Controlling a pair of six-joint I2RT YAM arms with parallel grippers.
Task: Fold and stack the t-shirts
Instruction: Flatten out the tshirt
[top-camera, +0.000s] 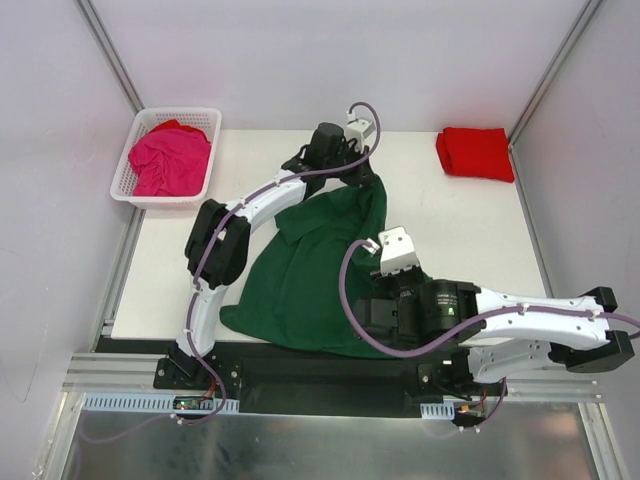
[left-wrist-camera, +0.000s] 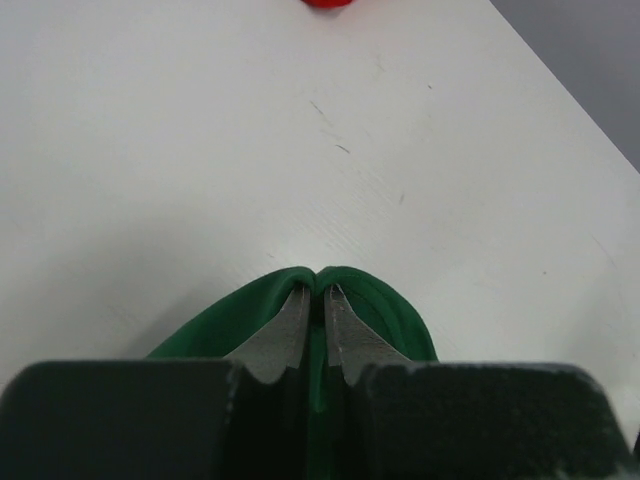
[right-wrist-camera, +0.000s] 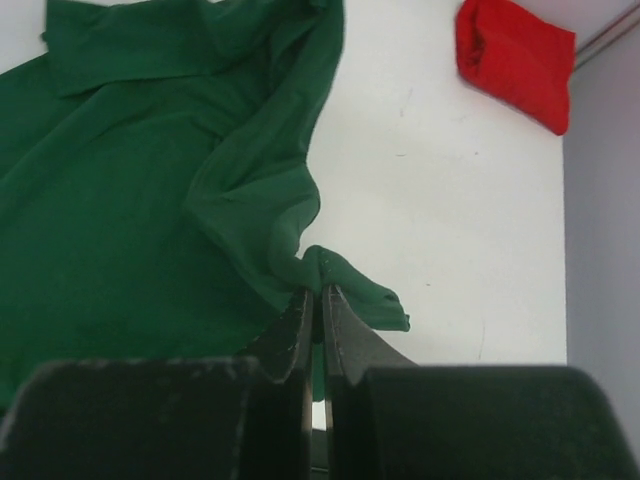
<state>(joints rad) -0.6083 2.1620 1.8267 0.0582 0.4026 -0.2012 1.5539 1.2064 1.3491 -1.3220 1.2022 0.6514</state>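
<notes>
On the white tabletop (top-camera: 460, 235), centre of the overhead view:

Item 1. Dark green t-shirt (top-camera: 300, 285). It lies loosely spread and rumpled, not yet folded, and its lower part reaches the near edge by the arm bases.

Item 2. Left hand (left-wrist-camera: 320, 292). It is clenched on a fold of the green cloth at the shirt's upper end, and fabric bulges out on either side of the fingers.

Item 3. Right hand (right-wrist-camera: 318, 298). It is clenched on a small bunched tuck at the shirt's right-hand edge, just below centre of the overhead view.

Item 4. Red t-shirt (top-camera: 475, 153). It is folded into a compact block at upper right, well apart from the green one.

Item 5. Pink t-shirt (top-camera: 172, 160). It lies crumpled inside the white lattice basket (top-camera: 160, 204) at upper left.

Hazards, as I judge them from my station:
- Both pinches look shallow. A sharp pull could slide the cotton out of either hand and drop that side into a heap.
- The right hand's tuck may hold more than one layer, so lifting it could drag hidden cloth and skew the fold.
- If I move the two hands at unequal pace, the shirt may twist rather than flatten.
- Cloth near the front edge could slip off or catch on the arm bases if it is drawn toward the bottom of the frame.
- The left arm crosses above the garment, so a low sweep could snag it.
</notes>
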